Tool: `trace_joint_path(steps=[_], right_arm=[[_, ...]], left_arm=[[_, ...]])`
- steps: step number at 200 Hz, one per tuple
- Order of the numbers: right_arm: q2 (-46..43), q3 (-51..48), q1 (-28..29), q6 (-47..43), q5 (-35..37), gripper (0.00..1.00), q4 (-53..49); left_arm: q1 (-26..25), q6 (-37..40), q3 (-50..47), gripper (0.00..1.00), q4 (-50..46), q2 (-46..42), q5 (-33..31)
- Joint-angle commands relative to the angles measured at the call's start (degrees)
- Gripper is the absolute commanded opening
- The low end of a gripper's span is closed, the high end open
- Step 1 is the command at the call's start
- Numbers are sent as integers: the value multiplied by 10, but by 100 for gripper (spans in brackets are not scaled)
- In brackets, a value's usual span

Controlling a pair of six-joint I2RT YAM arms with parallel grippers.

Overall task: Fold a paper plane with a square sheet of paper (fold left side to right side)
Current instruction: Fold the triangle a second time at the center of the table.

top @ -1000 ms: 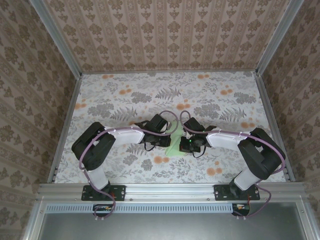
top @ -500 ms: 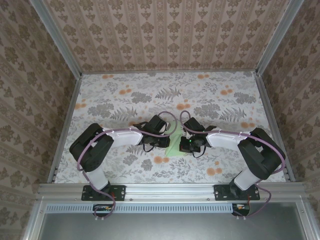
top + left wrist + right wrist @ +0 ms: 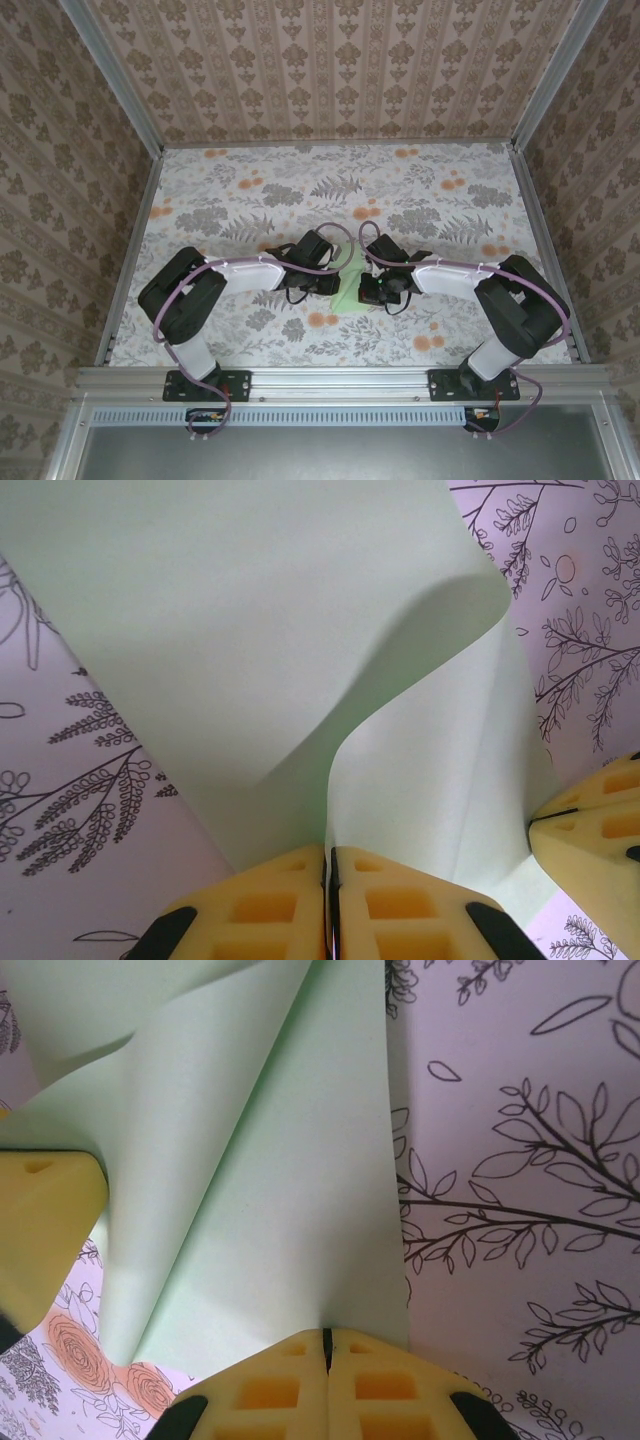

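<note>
Caught mid-fold at the middle of the table (image 3: 250, 200), just ahead of both arms: the plane (image 3: 346, 293), pale green, one flap bowed upward. Loosely straddled on its near edge by the left gripper (image 3: 328, 870); clamped tight on the neighbouring edge by the right gripper (image 3: 326, 1345), close beside. Best handled slowly: sweep the left flap rightward in one low arc, anchor with the right pinch, match edges before pressing, avoid tugging apart for fear of a tear.
</note>
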Motion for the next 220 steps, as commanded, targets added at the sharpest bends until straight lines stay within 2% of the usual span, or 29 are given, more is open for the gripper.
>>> trace_joint_path(steps=[1, 220], right_arm=[[30, -8, 4, -6, 18, 1, -39], [27, -11, 4, -6, 21, 1, -44]], left_arm=[[5, -1, 6, 11, -2, -3, -3], [5, -1, -18, 11, 24, -31, -4]])
